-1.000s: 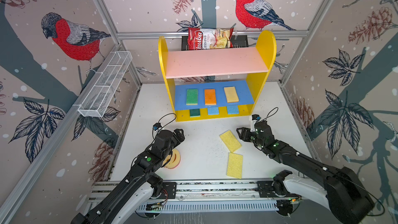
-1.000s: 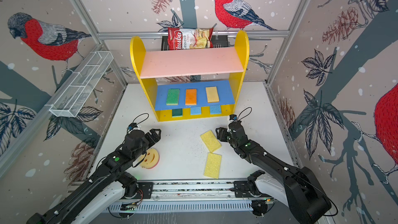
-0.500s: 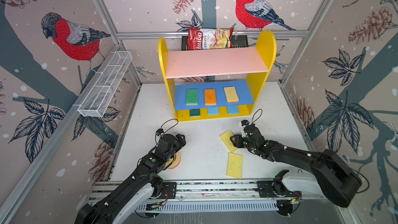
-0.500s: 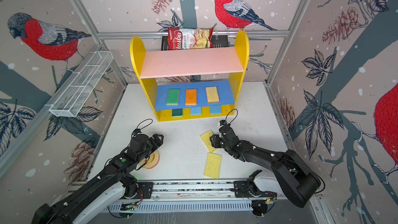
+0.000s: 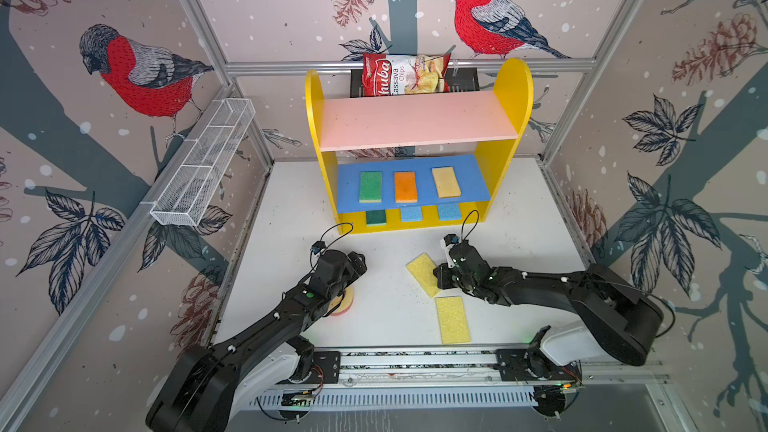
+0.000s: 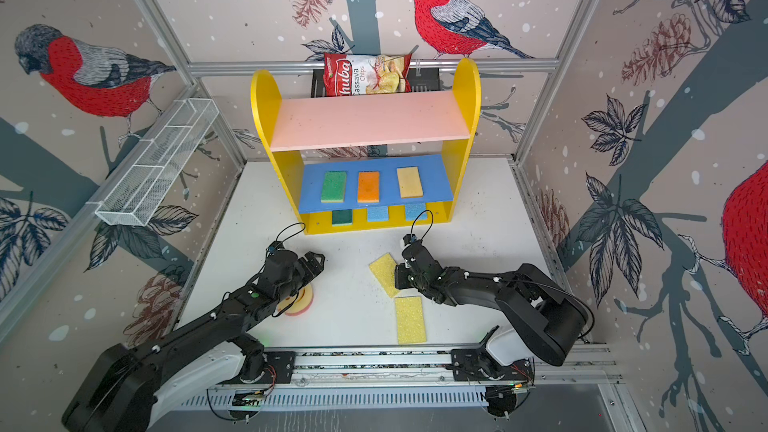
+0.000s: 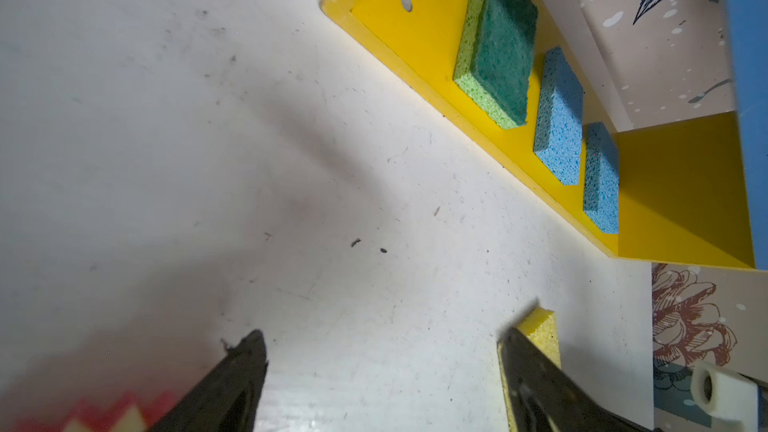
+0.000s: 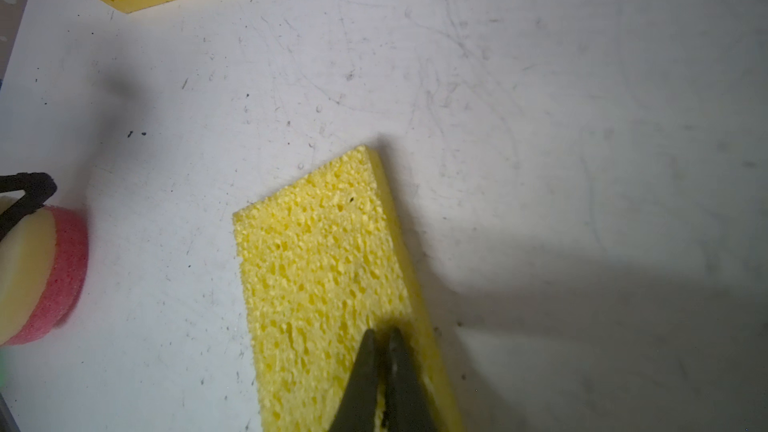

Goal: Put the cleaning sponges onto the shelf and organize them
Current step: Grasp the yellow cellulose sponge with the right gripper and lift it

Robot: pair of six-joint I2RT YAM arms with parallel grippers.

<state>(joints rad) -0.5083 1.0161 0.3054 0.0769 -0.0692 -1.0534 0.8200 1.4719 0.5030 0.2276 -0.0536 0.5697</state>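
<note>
The shelf (image 5: 415, 122) holds green, orange and tan sponges on its blue board (image 5: 473, 189). A dark green sponge (image 7: 498, 47) and two light blue ones lie on its yellow base. My right gripper (image 8: 384, 332) is shut, its tips dug into a yellow sponge (image 8: 324, 268) near one long edge; that sponge (image 5: 422, 272) lies flat on the table. A second yellow sponge (image 5: 453, 320) lies nearer the front. My left gripper (image 7: 381, 336) is open and empty, reaching just past the round yellow-pink sponge (image 5: 343, 303), half hidden under its wrist.
A white wire basket (image 5: 203, 168) hangs on the left wall. A red-white chips bag (image 5: 405, 74) sits in a black basket (image 5: 465, 81) behind the shelf. The arms' rail (image 5: 415, 361) runs along the table's front edge.
My right gripper moved left and down onto the yellow sponge and shut there. My left gripper drifted slightly right over the round sponge and stayed open.
</note>
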